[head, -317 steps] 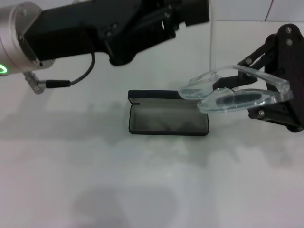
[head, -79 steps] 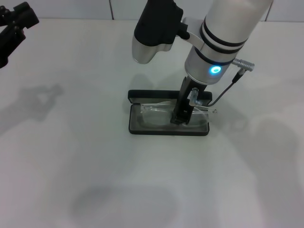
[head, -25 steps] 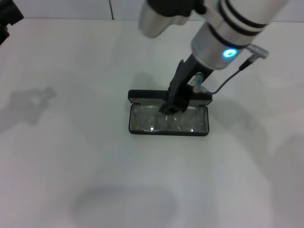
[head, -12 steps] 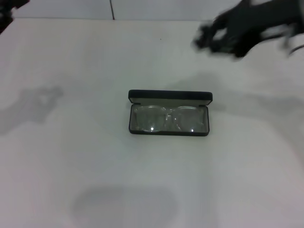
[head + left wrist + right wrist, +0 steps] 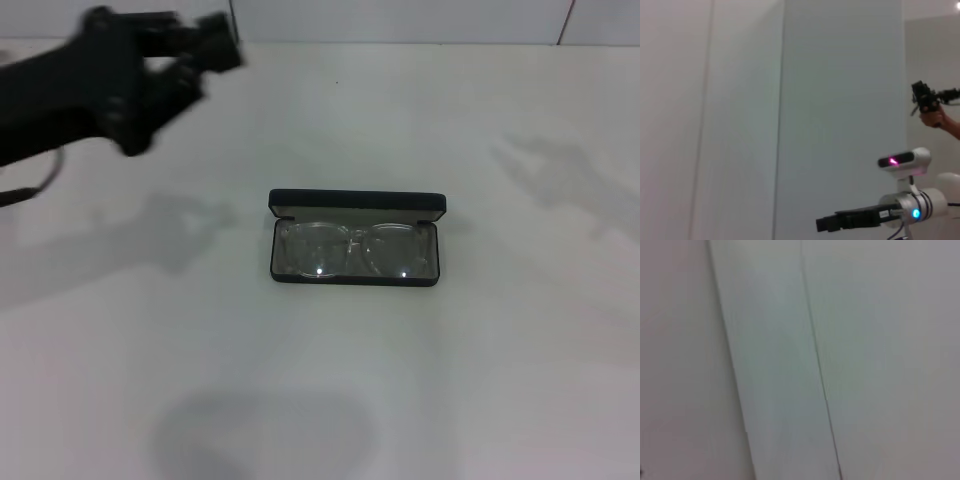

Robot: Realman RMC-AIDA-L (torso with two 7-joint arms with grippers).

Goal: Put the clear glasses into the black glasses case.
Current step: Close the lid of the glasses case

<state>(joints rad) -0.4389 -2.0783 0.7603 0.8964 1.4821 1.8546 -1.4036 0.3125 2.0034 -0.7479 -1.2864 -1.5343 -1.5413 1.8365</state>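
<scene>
A: Where are the clear glasses found?

B: They are seen lying flat inside the tray of the black glasses case, lenses up, the frame fitted between the walls. The lid is stood open behind them, and the walls are judged to be why nothing has slid out. The case is set on the white desk.

A: And the left tool?

B: It is held high, with the case well apart from it, below and to its right. Nothing is seen gripped in it. Its fingers are nearly closed, though the outline is smeared.

A: The right tool?

B: It is not shown in the head view; its wrist camera is pointed at a bare wall.

A: What is left?

B: Placement looks done; only the lid is still up.
</scene>
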